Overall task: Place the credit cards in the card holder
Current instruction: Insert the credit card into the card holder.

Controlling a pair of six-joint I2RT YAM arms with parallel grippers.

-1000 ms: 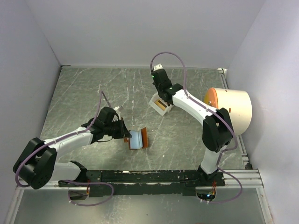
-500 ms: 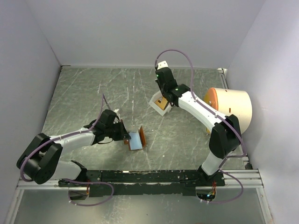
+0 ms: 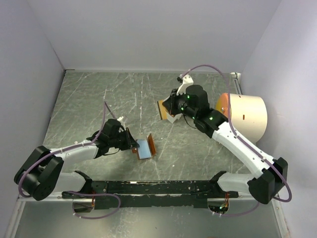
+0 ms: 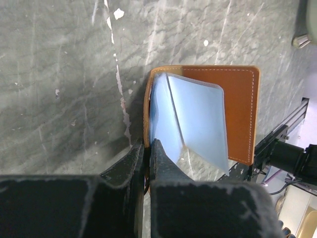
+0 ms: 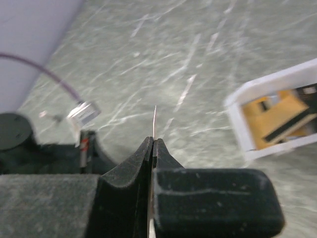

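Your grey marbled table (image 3: 89,99) carries a big cream cylinder (image 3: 247,116) at its 3 o'clock edge. The brown card holder (image 4: 237,114) lies open at 6 o'clock from the table centre, with its clear pockets up. Your left gripper (image 4: 148,146) is clenched on its 9 o'clock edge. At 2 o'clock from the holder sits the white tray (image 5: 272,83) with orange credit cards (image 5: 267,111) inside. Your right gripper (image 5: 152,144) pinches one credit card (image 5: 154,121), seen edge-on, at 10 o'clock of the tray.
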